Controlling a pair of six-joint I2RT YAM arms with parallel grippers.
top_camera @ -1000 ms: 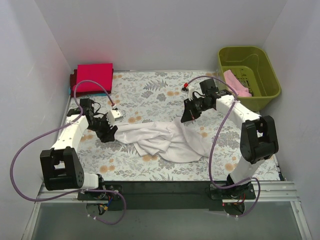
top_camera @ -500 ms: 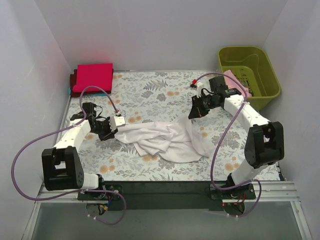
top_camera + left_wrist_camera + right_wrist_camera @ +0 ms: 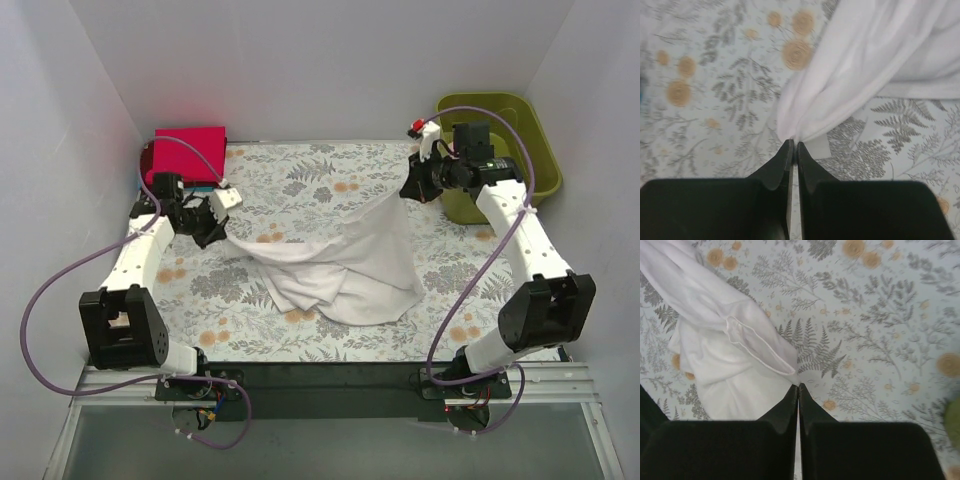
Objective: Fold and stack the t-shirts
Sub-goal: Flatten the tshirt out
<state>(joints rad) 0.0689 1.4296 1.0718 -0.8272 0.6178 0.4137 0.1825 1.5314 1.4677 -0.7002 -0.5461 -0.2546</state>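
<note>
- The left gripper (image 3: 793,145) has its jaws pressed together on a bunched corner of the white shirt (image 3: 865,55). The cloth fans out from the tips in soft folds.
- The right gripper (image 3: 798,386) is clamped the same way on the white shirt (image 3: 725,335). It pinches just where a stitched hem runs into the tips.
- From the top camera, the left gripper (image 3: 213,215) holds the white shirt (image 3: 340,265) at its left end. The right gripper (image 3: 412,188) holds it at its far right corner.
- The shirt is stretched between the two grippers and sags in the middle. Its near part lies heaped and creased on the flowered tabletop (image 3: 320,180).
- The right-hand side of the shirt rises steeply to its gripper, while the left-hand side runs up at a shallower slope.
- A red shirt (image 3: 188,155) lies folded flat, well apart from the white shirt, beyond its left end near the back wall.
- A green basket (image 3: 520,110) stands beyond the white shirt's far right corner, just behind the right gripper. The right arm crosses in front of it.
</note>
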